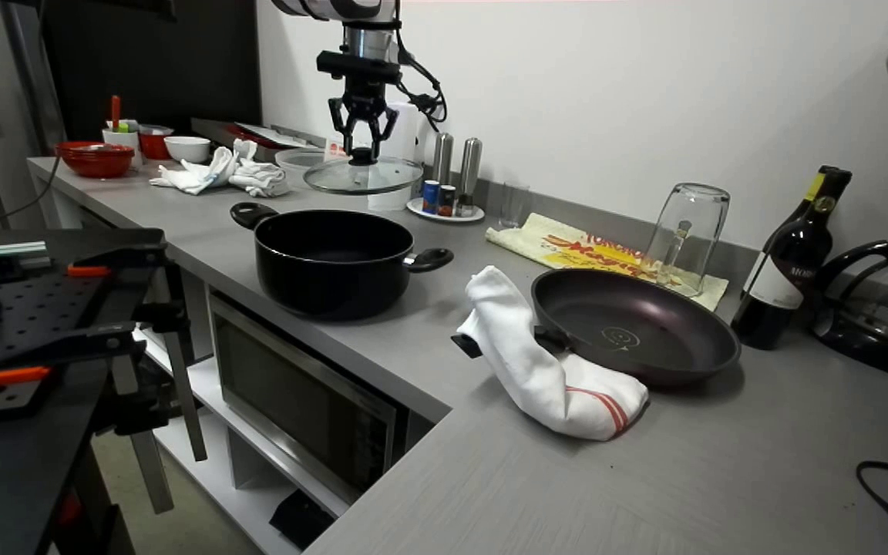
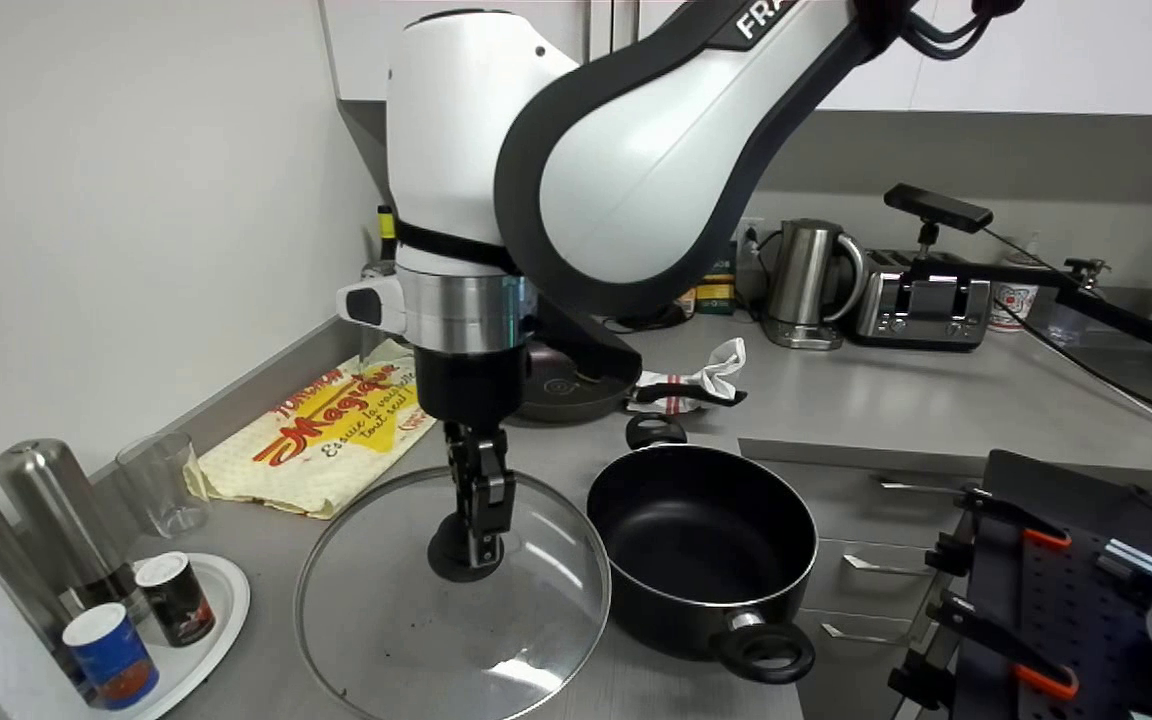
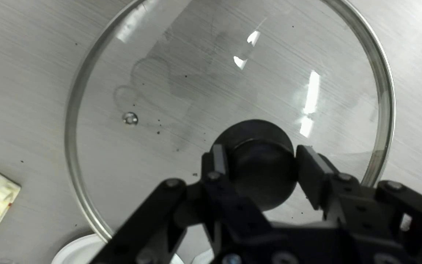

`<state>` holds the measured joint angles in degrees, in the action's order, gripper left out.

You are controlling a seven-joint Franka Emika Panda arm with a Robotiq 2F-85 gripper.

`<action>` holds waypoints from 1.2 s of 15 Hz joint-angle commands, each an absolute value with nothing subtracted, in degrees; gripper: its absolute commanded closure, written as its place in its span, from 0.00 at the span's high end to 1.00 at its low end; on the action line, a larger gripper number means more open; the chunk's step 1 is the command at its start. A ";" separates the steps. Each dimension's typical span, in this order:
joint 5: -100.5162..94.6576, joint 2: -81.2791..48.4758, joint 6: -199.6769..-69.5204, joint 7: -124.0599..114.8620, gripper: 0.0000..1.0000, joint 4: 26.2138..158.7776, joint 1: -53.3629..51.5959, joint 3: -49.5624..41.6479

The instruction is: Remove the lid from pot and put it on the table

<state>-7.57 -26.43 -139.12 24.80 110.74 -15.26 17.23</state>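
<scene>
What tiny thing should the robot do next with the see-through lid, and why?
I'd probably lower the lid slowly toward the countertop, keeping away from the white plate. The jaws pinch the lid's black knob, and the lid hangs in the air beside the open pot. In the wrist view, countertop shows through the lid, though its rim overlaps the plate.

1. Arm (image 2: 636, 190) reaches in from the upper right in an exterior view, bent at upper centre.
2. Wrist (image 2: 464, 312) points downward.
3. Gripper (image 1: 362, 149) hangs below, fingers (image 3: 311, 176) clamped, lower centre in the wrist view.
</scene>
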 commanded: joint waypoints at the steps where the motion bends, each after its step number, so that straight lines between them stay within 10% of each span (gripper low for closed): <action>1: -9.46 -29.84 -135.29 25.75 0.24 104.68 -17.09 17.90; 18: -8.38 -44.32 -132.89 32.54 0.24 94.89 -16.63 19.93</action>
<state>-8.48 -42.28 -135.18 30.63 97.98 -17.34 18.69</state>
